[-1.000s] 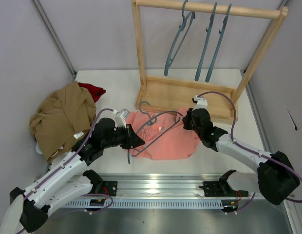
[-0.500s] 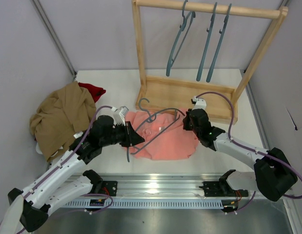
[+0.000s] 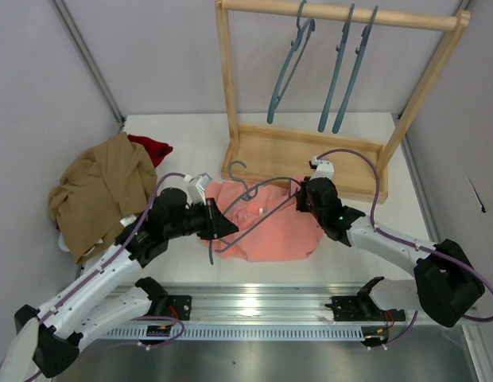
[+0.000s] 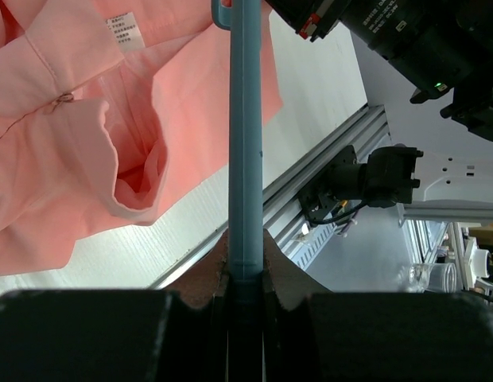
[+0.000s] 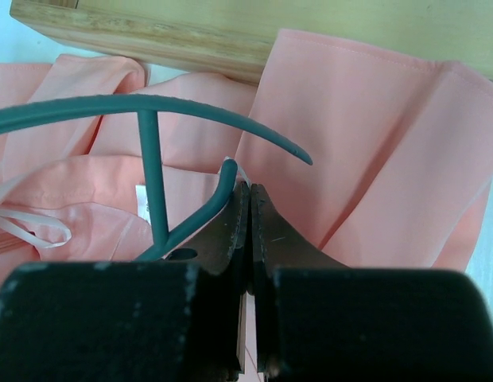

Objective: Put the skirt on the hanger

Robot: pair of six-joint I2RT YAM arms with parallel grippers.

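Showing skirt (image 4: 64,151) label (image 4: 123,30) print: L-wrist only

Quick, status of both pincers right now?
Left pincer: closed on the hanger.
Right pincer: closed at the skirt; whether it pinches cloth cannot be told.

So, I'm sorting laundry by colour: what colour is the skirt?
The skirt is plain salmon pink; the left wrist view shows it best.

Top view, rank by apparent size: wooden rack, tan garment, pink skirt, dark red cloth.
1. Light wooden hanger rack
2. Tan-brown crumpled garment
3. Salmon-pink cloth skirt, near-tie with tan, arms cover part
4. Dark red cloth garment, mostly hidden
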